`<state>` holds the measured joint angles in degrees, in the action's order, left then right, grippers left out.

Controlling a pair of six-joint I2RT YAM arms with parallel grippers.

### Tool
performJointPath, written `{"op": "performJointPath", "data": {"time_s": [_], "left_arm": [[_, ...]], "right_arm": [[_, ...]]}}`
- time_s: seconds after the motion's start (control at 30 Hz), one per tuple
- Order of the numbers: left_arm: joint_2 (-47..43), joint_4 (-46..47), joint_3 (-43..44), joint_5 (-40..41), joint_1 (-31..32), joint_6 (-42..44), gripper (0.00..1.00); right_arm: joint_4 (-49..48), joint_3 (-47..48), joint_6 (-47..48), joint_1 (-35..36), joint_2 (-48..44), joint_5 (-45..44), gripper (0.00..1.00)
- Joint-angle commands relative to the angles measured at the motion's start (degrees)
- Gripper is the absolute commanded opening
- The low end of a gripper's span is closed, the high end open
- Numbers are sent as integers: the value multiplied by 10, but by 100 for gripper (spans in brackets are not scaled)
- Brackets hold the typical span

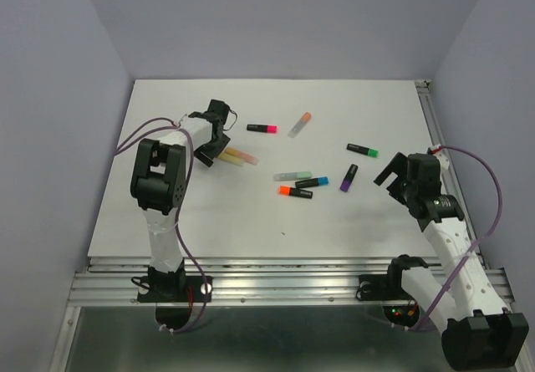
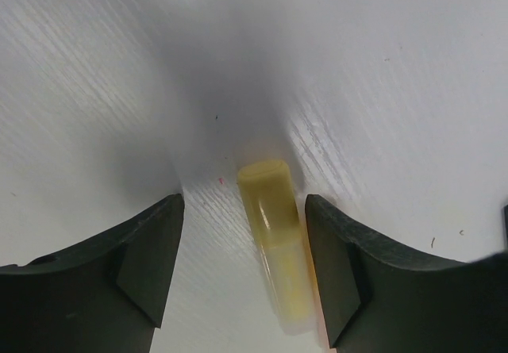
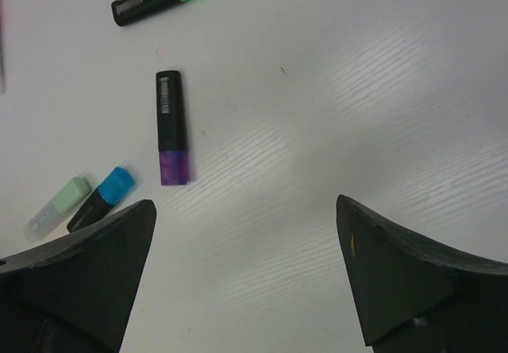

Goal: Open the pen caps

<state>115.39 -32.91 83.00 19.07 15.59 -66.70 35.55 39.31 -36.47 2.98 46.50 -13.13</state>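
Observation:
A yellow highlighter lies on the white table, its stubby yellow cap [image 2: 265,189] pointing away from the camera in the left wrist view. My left gripper [image 2: 244,201] stands open astride it. The pen lies close to the right finger [image 2: 337,250], with a clear gap to the left finger. A peach pen edge [image 2: 318,297] shows beside it. From above, the left gripper [image 1: 214,149] covers the left end of the yellow and peach pens [image 1: 236,157]. My right gripper [image 3: 246,210] is open wide over bare table, and the purple cap [image 3: 175,167] lies ahead of it to the left.
Other highlighters are scattered mid-table: pink-capped [image 1: 262,128], peach translucent [image 1: 300,124], green-capped [image 1: 363,149], purple-capped [image 1: 349,177], pale green [image 1: 292,175], blue-capped [image 1: 311,182] and orange-capped [image 1: 294,191]. The right gripper [image 1: 393,174] hovers near the table's right rail [image 1: 435,129].

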Motion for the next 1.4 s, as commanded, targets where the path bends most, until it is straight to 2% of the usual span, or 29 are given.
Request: {"op": "performJointPath", "data": {"time_s": [0.0, 0.2, 0.3, 0.4, 0.43, 0.53, 0.57, 0.7, 0.77, 0.83, 0.87, 0.9, 1.0, 1.13, 1.2, 1.27, 1.33, 1.37], "left_arm": [[19, -35, 12, 2, 12, -19, 73], [19, -27, 3, -4, 15, -26, 65], [22, -25, 1, 1, 15, -23, 57], [26, -16, -1, -3, 15, -12, 33], [26, -11, -4, -3, 15, -3, 19], [26, -9, -8, -6, 14, 11, 1], [24, -7, -13, -6, 14, 21, 0], [-34, 20, -52, -4, 15, 45, 0], [-74, 53, -102, -3, 15, 62, 0], [-146, 76, -163, -3, 16, 89, 0], [-174, 97, -186, 1, 26, 95, 0], [-228, 107, -208, 12, 36, 103, 0], [-329, 145, -271, 24, 108, 111, 0], [-418, 201, -322, 10, 191, 117, 0], [-450, 230, -335, -22, 218, 115, 0], [-465, 288, -357, -44, 233, 118, 0], [-459, 299, -361, -62, 246, 112, 0], [-454, 299, -352, -63, 259, 112, 0]], "right_arm": [[-16, -8, -7, -3, -14, -20, 100], [-18, -9, -7, -3, -13, -16, 100], [-16, -8, -7, -3, -17, -16, 100], [-15, -8, -5, -3, -19, -13, 100], [-16, -7, -1, -3, -20, -5, 100], [-31, -3, 24, -3, -26, 49, 100], [-39, -3, 34, -3, -29, 103, 100], [-65, -8, 50, -3, -42, 194, 100], [-72, -10, 61, -3, -44, 258, 100], [-92, -11, 92, -3, -54, 338, 100], [-104, -14, 101, -3, -64, 420, 100], [-128, -19, 100, -3, -88, 449, 100], [-152, -27, 101, -3, -112, 503, 100], [-195, -33, 69, 7, -73, 595, 100], [-260, -56, 38, 33, -63, 594, 100], [-337, -80, 15, 103, -49, 567, 100], [-375, -81, 9, 161, -28, 541, 100], [-385, -76, 10, 225, 2, 500, 100]]}}
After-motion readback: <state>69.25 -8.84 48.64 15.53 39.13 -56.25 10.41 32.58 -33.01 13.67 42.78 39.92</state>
